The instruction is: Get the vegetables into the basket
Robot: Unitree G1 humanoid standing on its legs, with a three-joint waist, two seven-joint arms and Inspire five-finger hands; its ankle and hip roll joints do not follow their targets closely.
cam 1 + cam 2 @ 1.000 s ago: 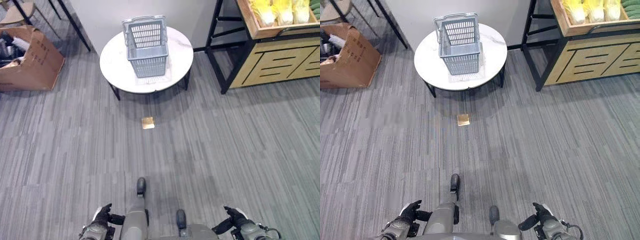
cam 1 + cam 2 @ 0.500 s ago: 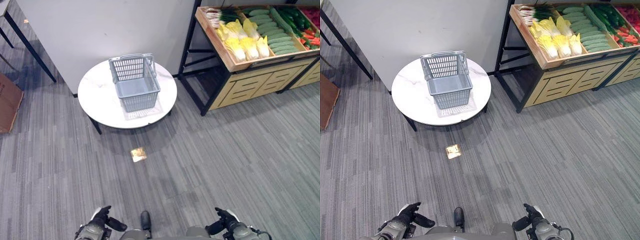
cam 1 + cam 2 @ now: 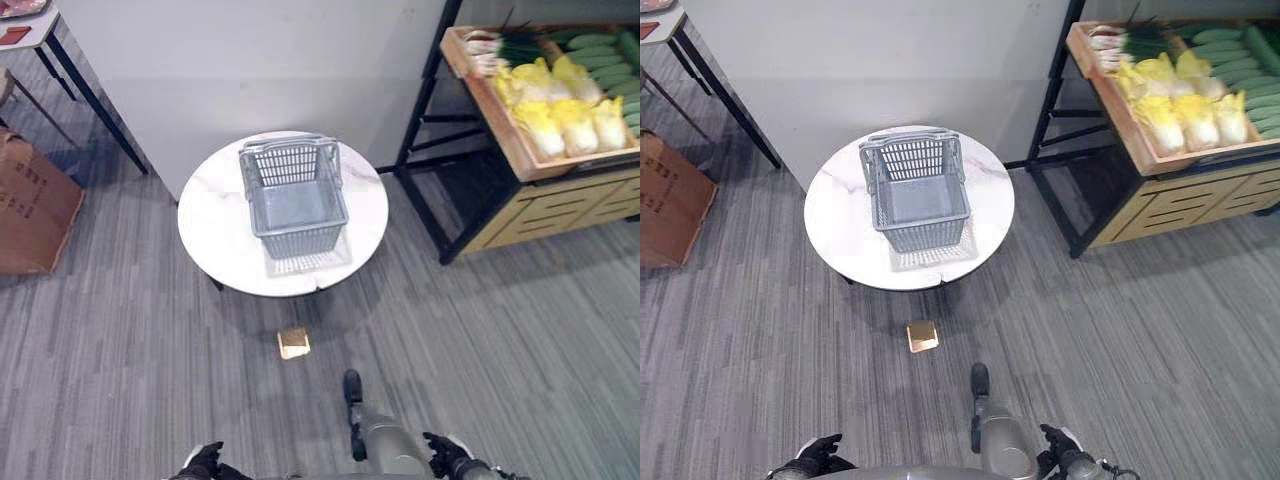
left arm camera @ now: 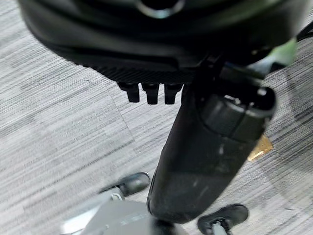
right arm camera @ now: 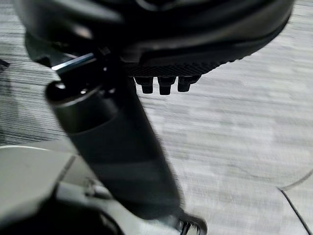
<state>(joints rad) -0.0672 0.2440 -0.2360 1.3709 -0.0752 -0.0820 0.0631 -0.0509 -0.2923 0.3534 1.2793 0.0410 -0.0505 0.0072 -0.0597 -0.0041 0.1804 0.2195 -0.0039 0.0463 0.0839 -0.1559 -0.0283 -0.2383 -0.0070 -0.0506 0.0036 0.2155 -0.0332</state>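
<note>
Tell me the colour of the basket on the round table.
Grey basket, clearest in the left eye view.

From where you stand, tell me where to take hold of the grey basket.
Grip the grey basket by its handle, which lies folded back on the far rim. Come from above, over the open top. The slatted walls taper downward and give poorer hold. Both the left hand and right hand hang low, far from it.

The basket (image 3: 294, 198) is grey-blue with slotted lattice walls, and it stands on a round white bench (image 3: 215, 225) with faint marble veining and black legs. The floor (image 3: 120, 340) is grey carpet with fine streaks, bearing a small brass-coloured plate (image 3: 293, 343). Pale yellow cabbages (image 3: 560, 105) and green cucumbers (image 3: 600, 50) lie in a light wooden crate (image 3: 500, 125) on a black-framed shelf, and a brown cardboard box (image 3: 30, 205) is nearby.
</note>
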